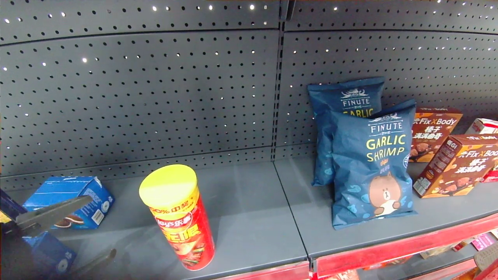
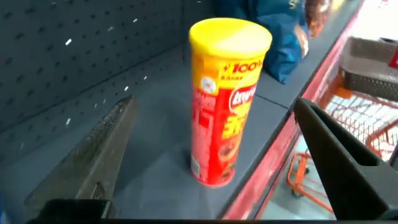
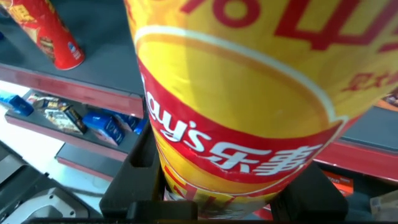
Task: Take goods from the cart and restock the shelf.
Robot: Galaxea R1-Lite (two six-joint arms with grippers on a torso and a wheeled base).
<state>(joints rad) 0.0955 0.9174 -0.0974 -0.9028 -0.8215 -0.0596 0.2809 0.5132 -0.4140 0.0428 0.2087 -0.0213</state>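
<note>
- Can (image 1: 179, 217): stands upright on the shelf (image 1: 249, 217), near its front edge, well left of the blue snack bags (image 1: 369, 167).
- Left gripper (image 1: 103, 225): fingers spread wide and empty, just left of that can, not touching it.
- Right gripper (image 3: 221, 193): fingers clenched round the lower body of a second can (image 3: 249, 124), held in front of the shelf.
- Handling, judged: a light, stiff tube with a glossy, slippery wrap. It is tall and easily tipped. Grip across mid-body with moderate pressure.

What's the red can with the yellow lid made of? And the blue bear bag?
Red can: probably a cardboard tube, stiff straight sides, glossy print. Yellow lid: smooth, looks plastic. Blue bag: likely thin plastic film, wrinkled and puffy, slight sheen.
</note>
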